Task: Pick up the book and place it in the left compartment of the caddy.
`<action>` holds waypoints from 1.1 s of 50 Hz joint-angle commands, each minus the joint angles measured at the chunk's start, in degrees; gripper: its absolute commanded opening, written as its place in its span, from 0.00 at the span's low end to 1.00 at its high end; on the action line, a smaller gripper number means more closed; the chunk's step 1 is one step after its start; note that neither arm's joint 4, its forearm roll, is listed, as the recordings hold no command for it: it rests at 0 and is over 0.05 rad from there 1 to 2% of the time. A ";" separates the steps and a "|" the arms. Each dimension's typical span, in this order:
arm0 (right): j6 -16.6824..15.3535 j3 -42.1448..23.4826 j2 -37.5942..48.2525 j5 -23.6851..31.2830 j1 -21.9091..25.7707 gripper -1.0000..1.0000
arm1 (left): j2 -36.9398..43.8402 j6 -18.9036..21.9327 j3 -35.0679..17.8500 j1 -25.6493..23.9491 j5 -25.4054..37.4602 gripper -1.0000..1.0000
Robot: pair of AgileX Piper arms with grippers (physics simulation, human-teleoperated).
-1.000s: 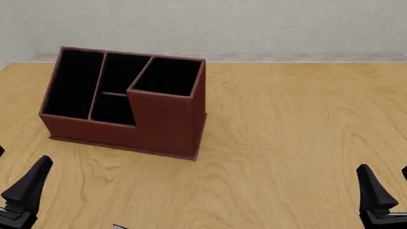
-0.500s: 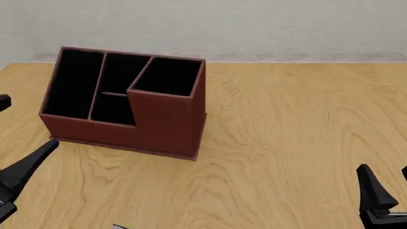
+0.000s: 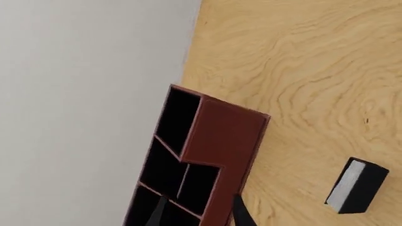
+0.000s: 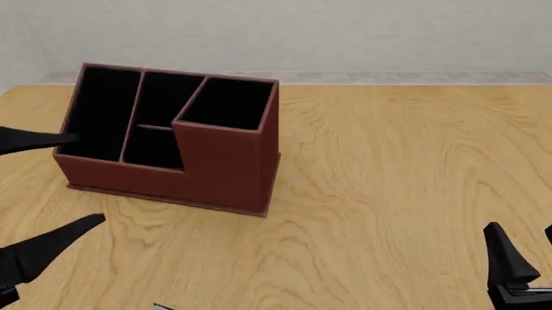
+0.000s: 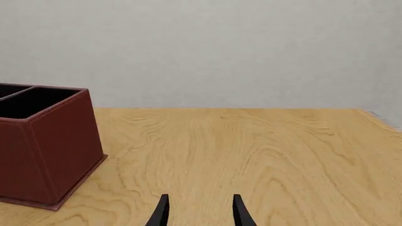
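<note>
The left gripper [image 4: 48,190] is at 8 o'clock in the front view, rolled sideways, jaws wide apart. The right gripper [image 4: 533,252] is at 4 o'clock, upright, jaws parted.

The front view looks forward and down from the arms' side, taking in the caddy [image 4: 172,139] at far left on the table [image 4: 388,181]. The left wrist view is rolled sideways, looking over the caddy [image 3: 213,155]. The right wrist view looks low and level across the table, catching the caddy's [image 5: 47,141] tall end.
</note>
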 commanded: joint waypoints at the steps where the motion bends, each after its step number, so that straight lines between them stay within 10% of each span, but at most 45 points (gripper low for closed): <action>1: 0.02 0.26 0.12 -0.36 0.00 1.00 | 3.62 4.25 -4.31 -4.05 9.04 1.00; 13: 0.00 0.25 0.12 -0.36 0.00 1.00 | 8.02 1.44 -6.72 -7.50 14.21 1.00; 26: 0.02 0.26 0.11 -0.36 0.00 1.00 | 10.57 -5.45 -2.40 -10.66 11.89 1.00; 55: 0.03 0.26 0.11 -0.37 -0.01 1.00 | 11.28 -7.18 12.16 -13.12 9.24 1.00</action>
